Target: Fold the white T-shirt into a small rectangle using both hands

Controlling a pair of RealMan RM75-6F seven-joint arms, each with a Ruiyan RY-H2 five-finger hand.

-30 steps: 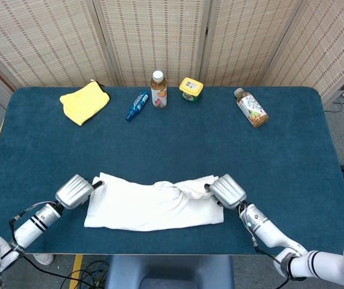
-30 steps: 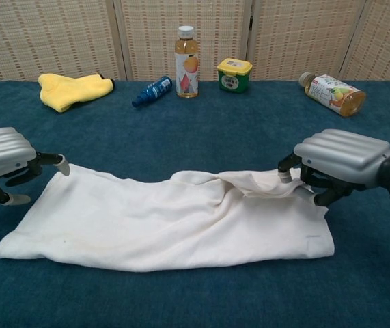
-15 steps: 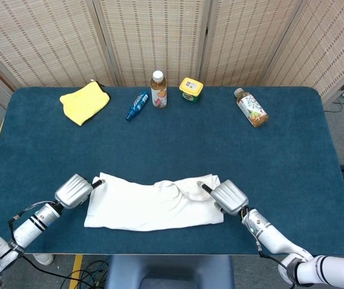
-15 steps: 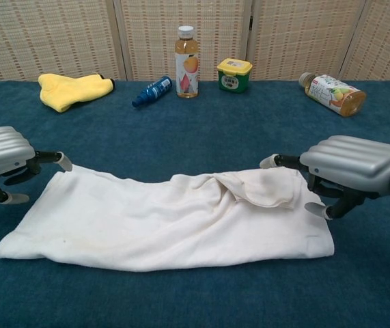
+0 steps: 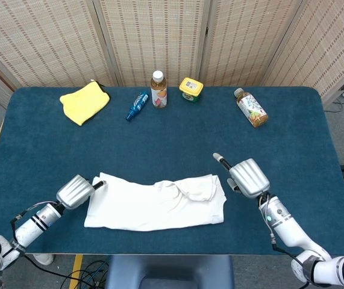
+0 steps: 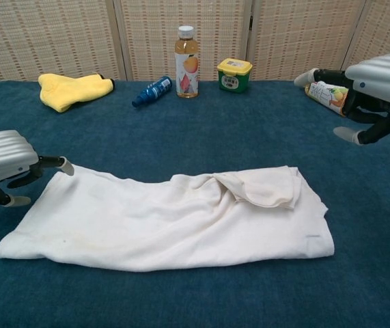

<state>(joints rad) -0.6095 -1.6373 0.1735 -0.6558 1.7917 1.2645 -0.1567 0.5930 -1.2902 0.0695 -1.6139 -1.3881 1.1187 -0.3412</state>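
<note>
Left hand (image 6: 0, 158) fingers at T-shirt (image 5: 156, 203) corner, hold unclear. Right hand (image 5: 248, 177) lifted, fingers spread, empty. Loose flap may slip open.

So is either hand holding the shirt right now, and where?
The right hand holds nothing, lifted clear. The left hand touches the white T-shirt at its far left corner; an actual grip cannot be told.

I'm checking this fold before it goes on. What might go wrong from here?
The right hand is lifted clear of the white T-shirt, holding nothing, so that end lies loose. The sleeve flap on the shirt's right end lies bunched and may spoil a tidy rectangle. The left hand has a fingertip at the shirt's far left corner; a one-sided pull there could drag the cloth askew.
</note>
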